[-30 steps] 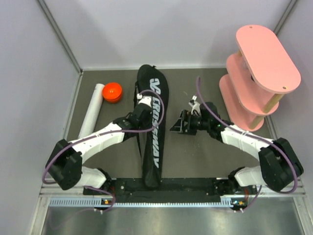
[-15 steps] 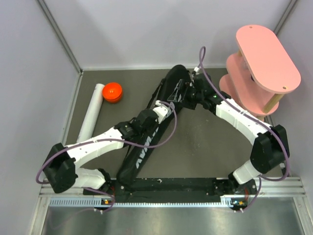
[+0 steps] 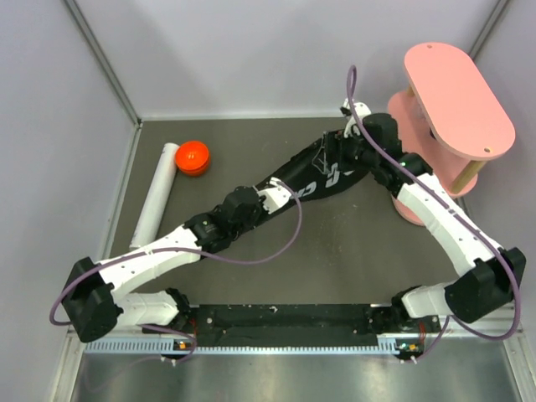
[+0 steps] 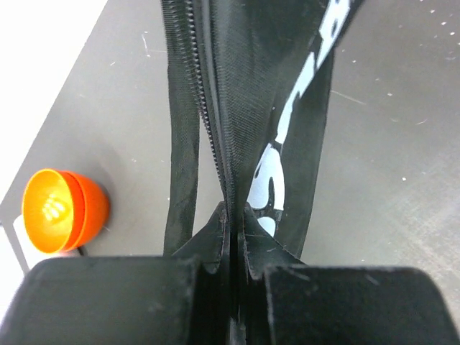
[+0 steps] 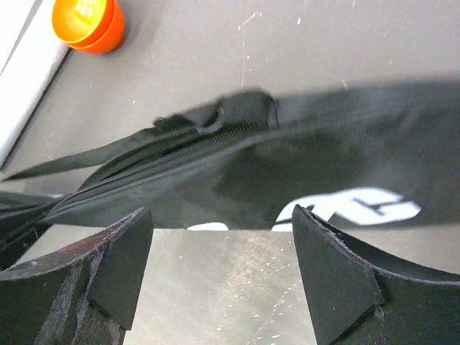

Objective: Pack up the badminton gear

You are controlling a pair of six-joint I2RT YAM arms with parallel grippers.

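The black "CROSSWAY" bag (image 3: 314, 180) is held up slanted above the mat, its wide head toward the back right. My left gripper (image 3: 283, 193) is shut on the bag's zipper edge (image 4: 215, 122), pinching the fabric between its fingertips (image 4: 233, 215). My right gripper (image 3: 329, 167) hovers open over the bag's head (image 5: 287, 165) with nothing between its fingers. The long white tube (image 3: 155, 201) lies along the left side. Stacked orange bowls stand beside the tube's far end, also seen in the wrist views (image 4: 61, 210) (image 5: 86, 25).
A pink tiered oval shelf (image 3: 456, 96) stands at the back right, close behind my right arm. Grey walls close in the mat on the left, back and right. A black rail (image 3: 285, 316) runs along the near edge.
The bag swung from lying lengthwise in the middle to a slant, its head now toward the back right. My left arm stretched out holding it. My right arm moved back toward the shelf.
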